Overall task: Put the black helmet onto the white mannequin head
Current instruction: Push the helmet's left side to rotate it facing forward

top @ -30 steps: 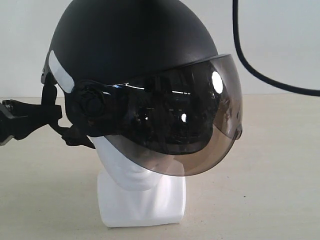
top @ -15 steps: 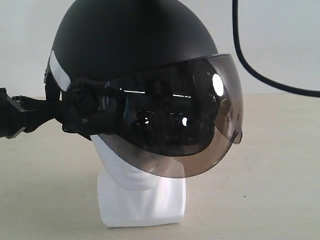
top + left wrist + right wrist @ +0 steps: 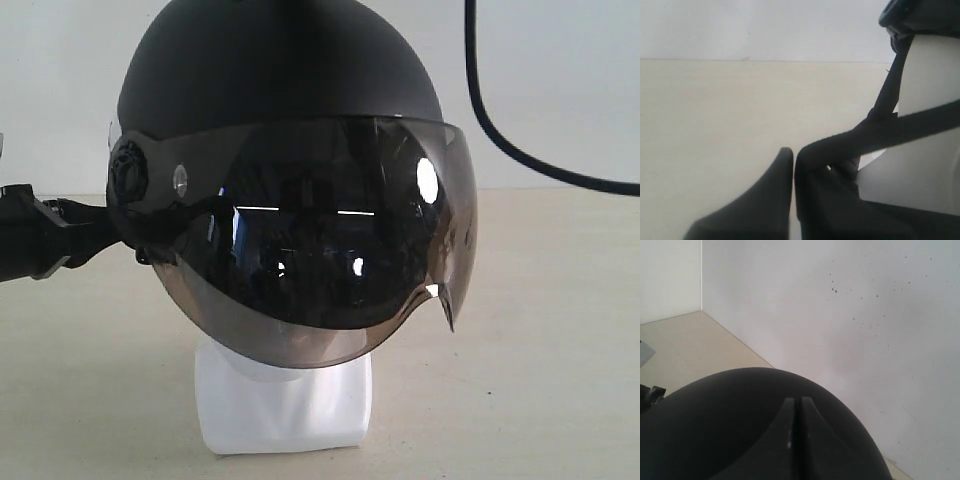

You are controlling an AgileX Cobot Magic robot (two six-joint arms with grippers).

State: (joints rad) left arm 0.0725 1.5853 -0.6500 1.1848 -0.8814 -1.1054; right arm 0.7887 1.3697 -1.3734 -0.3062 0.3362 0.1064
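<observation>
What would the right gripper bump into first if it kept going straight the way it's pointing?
The black helmet. The right gripper points its shut fingers straight at the helmet's rounded top, with nothing between; it may even be touching, though depth is unclear.

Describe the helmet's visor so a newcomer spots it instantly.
On the beige table stands a white mannequin head wearing a black helmet. The visor is the curved panel across the helmet's front, hanging over the face. Unlike the matte helmet above it, it is smoky, translucent and glossy with reflections.
</observation>
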